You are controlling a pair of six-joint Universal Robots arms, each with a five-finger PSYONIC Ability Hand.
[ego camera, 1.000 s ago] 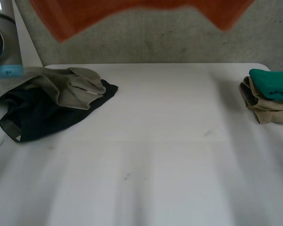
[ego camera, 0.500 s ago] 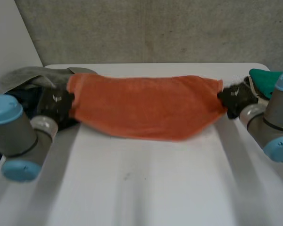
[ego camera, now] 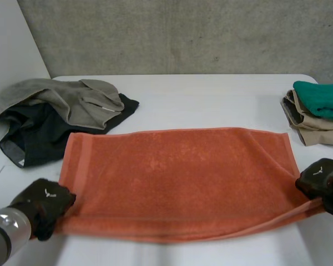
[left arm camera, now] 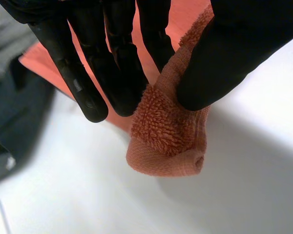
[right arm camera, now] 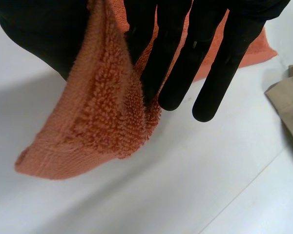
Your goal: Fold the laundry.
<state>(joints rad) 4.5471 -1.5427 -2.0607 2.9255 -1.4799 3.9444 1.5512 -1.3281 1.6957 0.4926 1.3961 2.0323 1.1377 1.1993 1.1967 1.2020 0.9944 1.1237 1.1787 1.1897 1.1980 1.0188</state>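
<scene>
An orange towel [ego camera: 177, 177] lies spread flat across the middle of the white table [ego camera: 211, 100]. My left hand [ego camera: 44, 202] holds its near left corner. In the left wrist view the thumb [left arm camera: 224, 63] pinches that corner [left arm camera: 166, 141] against the straight fingers [left arm camera: 88, 83]. My right hand [ego camera: 322, 182] holds the near right corner, which is lifted a little off the table. The right wrist view has that corner [right arm camera: 97, 126] pinched between thumb and fingers [right arm camera: 219, 63].
A heap of grey cloth [ego camera: 72, 100] over dark cloth [ego camera: 44, 138] lies at the back left. At the back right stands a folded stack, a green piece [ego camera: 322, 100] on beige ones [ego camera: 311, 130] [right arm camera: 290, 105]. A concrete wall rises behind the table.
The towel went from held up high, to hanging stretched over the table, to lying flat. Both hands came toward the near edge with its corners.
</scene>
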